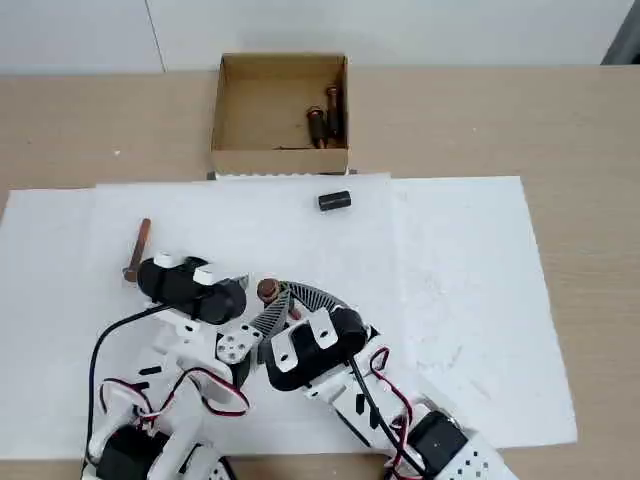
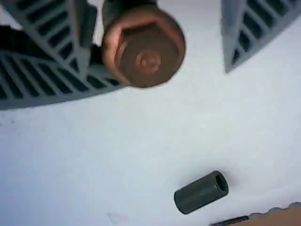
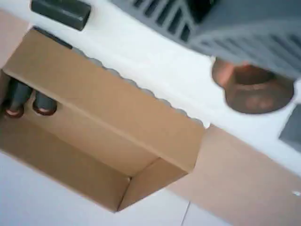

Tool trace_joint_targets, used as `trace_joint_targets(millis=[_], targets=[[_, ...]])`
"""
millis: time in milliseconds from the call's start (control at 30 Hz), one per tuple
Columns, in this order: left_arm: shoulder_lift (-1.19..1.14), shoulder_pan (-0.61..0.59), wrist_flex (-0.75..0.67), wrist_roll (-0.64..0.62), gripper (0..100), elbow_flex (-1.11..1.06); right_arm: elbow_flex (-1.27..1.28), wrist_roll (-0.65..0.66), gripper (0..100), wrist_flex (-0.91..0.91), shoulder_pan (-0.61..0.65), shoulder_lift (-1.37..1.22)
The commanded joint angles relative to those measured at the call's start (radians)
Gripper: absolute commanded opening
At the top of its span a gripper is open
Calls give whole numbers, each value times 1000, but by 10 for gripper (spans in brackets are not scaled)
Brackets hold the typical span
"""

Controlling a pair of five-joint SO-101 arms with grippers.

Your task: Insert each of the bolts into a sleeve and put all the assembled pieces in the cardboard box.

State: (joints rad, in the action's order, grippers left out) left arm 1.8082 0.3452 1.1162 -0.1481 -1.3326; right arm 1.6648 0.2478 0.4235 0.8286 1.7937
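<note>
The right tool point(image 1: 271, 297) seems clamped on a bolt point(image 2: 143, 52) held head-up between the arms, while the left tool point(image 2: 156, 70) gapes wide around it, having just let go of it with its sleeve already on

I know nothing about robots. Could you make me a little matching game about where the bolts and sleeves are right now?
Things:
1 loose sleeve
2 lone bolt
3 assembled pieces
4 upright bolt

Places:
A in the cardboard box
B at the left claw
C on the paper, just before the box
D flat on the paper, far from the box

Pairs: 1-C, 2-D, 3-A, 4-B
</note>
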Motion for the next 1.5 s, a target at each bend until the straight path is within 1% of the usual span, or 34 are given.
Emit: trace_joint_targets(millis=[0,267,333,400,500,533,567,633,733,833,900,1033,1267,1400,1467], targets=[[5,-25,5,5,174,76,-5,6,2,-27,-13,21],[5,-29,5,5,173,206,12,3,2,-27,-19,21],[5,-46,3,6,166,219,14,2,2,-27,-30,21],[5,-87,-2,8,126,219,14,2,2,-25,-48,21],[6,-176,-3,8,18,219,15,-2,2,-25,-91,21],[6,-210,-3,9,2,219,15,-9,2,-24,-110,21],[6,-245,-3,9,13,216,15,-35,2,-16,-133,21],[5,-313,0,9,5,206,5,-106,2,21,-188,21],[5,-377,0,18,6,131,-9,-169,2,94,-259,21],[6,-413,0,86,6,27,-74,-259,2,191,-300,21],[6,-425,-2,115,6,-35,-121,-302,2,260,-314,21],[8,-423,-2,118,6,-131,-210,-318,2,354,-331,21],[8,-420,-2,118,6,-229,-324,-315,2,427,-395,19],[9,-420,-2,118,6,-268,-353,-308,2,443,-401,18],[9,-420,3,118,6,-280,-370,-281,2,438,-401,5]])
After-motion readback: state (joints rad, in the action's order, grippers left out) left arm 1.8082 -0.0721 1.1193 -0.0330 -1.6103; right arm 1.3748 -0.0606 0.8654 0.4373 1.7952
